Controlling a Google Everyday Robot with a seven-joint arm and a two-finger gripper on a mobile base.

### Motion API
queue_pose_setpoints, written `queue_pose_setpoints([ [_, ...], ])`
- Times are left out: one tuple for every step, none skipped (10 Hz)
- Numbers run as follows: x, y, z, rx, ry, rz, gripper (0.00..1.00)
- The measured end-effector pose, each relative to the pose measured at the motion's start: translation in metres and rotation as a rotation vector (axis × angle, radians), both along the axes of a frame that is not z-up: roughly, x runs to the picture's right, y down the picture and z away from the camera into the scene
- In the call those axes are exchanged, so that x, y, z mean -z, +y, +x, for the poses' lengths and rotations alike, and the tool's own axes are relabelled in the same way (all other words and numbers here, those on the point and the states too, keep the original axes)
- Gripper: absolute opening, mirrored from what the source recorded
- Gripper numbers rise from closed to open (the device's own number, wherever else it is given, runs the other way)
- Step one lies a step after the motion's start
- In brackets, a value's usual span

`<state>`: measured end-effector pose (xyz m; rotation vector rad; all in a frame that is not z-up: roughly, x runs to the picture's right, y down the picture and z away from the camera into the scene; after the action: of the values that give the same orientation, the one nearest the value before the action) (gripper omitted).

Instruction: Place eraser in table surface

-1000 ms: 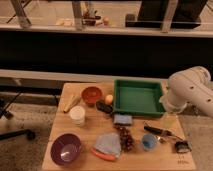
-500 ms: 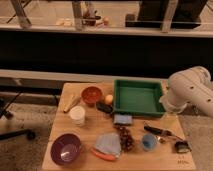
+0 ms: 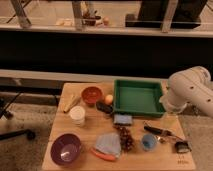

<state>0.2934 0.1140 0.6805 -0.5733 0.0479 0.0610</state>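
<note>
Your gripper (image 3: pixel 169 103) is hanging spread and empty at the end of the white arm, just beside the green tray's (image 3: pixel 139 82) right rim. The eraser (image 3: pixel 104 107) is lying across the tray from it, well apart, already resting on the table surface (image 3: pixel 64 127). If you're going for it, be crossing high over the tray and lining up along its length. The orange bowl (image 3: pixel 91 94), small yellow ball (image 3: pixel 109 98) and blue-grey pad (image 3: pixel 122 119) are crowding it.
</note>
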Motion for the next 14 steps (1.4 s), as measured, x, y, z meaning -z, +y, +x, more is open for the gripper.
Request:
queue_pose_setpoints([
  [0.000,0.000,0.000,0.000,0.000,0.000,0.80],
  [0.000,0.000,0.000,0.000,0.000,0.000,0.80],
  [0.000,0.000,0.000,0.000,0.000,0.000,0.80],
  [0.000,0.000,0.000,0.000,0.000,0.000,0.80],
  [0.000,0.000,0.000,0.000,0.000,0.000,0.80],
  [0.000,0.000,0.000,0.000,0.000,0.000,0.80],
  [0.000,0.000,0.000,0.000,0.000,0.000,0.80],
  [0.000,0.000,0.000,0.000,0.000,0.000,0.80],
  [0.000,-0.001,0.000,0.001,-0.006,0.000,0.80],
  [-0.003,0.003,-0.004,-0.005,-0.030,-0.009,0.80],
  [-0.004,0.004,-0.006,-0.008,-0.042,-0.013,0.80],
  [-0.005,0.006,-0.009,-0.018,-0.063,-0.017,0.80],
  [-0.005,0.006,-0.011,-0.027,-0.079,-0.018,0.80],
  [-0.003,0.007,-0.014,-0.038,-0.101,-0.021,0.80],
])
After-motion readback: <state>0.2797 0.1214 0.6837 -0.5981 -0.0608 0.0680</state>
